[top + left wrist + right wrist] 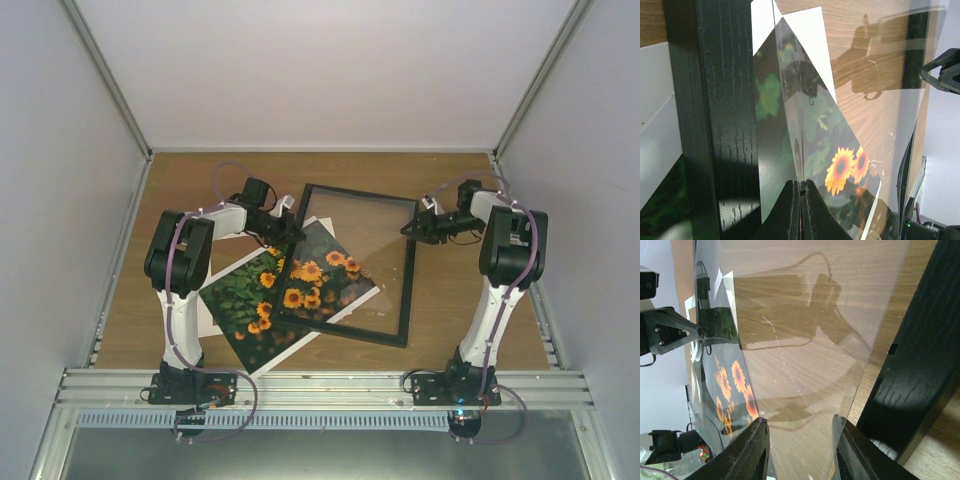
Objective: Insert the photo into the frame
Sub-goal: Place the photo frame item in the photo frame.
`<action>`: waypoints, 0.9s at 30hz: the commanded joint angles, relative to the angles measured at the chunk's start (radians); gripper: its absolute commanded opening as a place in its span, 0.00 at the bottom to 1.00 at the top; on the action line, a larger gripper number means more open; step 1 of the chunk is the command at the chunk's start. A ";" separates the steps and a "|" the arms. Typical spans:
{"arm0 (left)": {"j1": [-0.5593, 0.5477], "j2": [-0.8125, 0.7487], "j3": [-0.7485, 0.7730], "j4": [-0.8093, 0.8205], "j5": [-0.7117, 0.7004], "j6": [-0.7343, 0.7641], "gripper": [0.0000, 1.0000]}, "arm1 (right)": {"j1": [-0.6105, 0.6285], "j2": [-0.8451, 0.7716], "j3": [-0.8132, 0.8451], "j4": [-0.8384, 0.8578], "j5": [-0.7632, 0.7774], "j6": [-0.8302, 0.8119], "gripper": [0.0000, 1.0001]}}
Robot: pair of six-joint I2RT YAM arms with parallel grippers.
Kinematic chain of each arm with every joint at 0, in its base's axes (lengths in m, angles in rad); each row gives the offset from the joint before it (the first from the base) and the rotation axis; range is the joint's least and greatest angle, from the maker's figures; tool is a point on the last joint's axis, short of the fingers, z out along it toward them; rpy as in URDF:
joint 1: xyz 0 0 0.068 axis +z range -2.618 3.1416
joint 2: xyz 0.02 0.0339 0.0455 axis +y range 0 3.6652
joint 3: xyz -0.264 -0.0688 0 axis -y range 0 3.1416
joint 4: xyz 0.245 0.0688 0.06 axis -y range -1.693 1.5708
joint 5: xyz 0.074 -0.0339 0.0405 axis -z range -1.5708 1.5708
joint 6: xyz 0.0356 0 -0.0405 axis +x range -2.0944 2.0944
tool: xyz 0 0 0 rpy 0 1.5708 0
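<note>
at the left rail of the frame (408, 290), the left hand (800, 184) is pinched tight on the edge of a clear sheet (805, 315). opposite, the right hand (800, 427) stands part open astride the sheet's other edge, gripping nothing. the frame lies on the wooden surface (455, 310), overlapping the photo (250, 300), which lies mostly outside it to the left.
</note>
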 commanded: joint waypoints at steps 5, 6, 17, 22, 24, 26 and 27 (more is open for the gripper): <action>-0.008 0.011 -0.013 0.029 0.009 -0.013 0.00 | -0.046 -0.054 0.024 0.010 0.090 -0.028 0.38; -0.008 0.010 -0.013 0.032 0.014 -0.019 0.00 | -0.052 -0.061 0.021 0.009 0.088 -0.030 0.38; -0.008 -0.010 -0.033 0.082 -0.013 -0.123 0.00 | -0.117 -0.117 -0.088 0.025 0.053 -0.052 0.38; -0.006 -0.032 -0.057 0.109 -0.048 -0.166 0.00 | -0.112 -0.111 -0.113 0.047 0.062 -0.038 0.35; -0.006 -0.041 -0.067 0.126 -0.053 -0.184 0.00 | -0.106 -0.108 -0.124 0.061 0.063 -0.030 0.35; -0.010 -0.046 -0.073 0.141 -0.057 -0.199 0.00 | -0.098 -0.100 -0.134 0.075 0.062 -0.020 0.34; -0.011 -0.048 -0.075 0.144 -0.063 -0.204 0.00 | -0.094 -0.096 -0.137 0.079 0.058 -0.014 0.34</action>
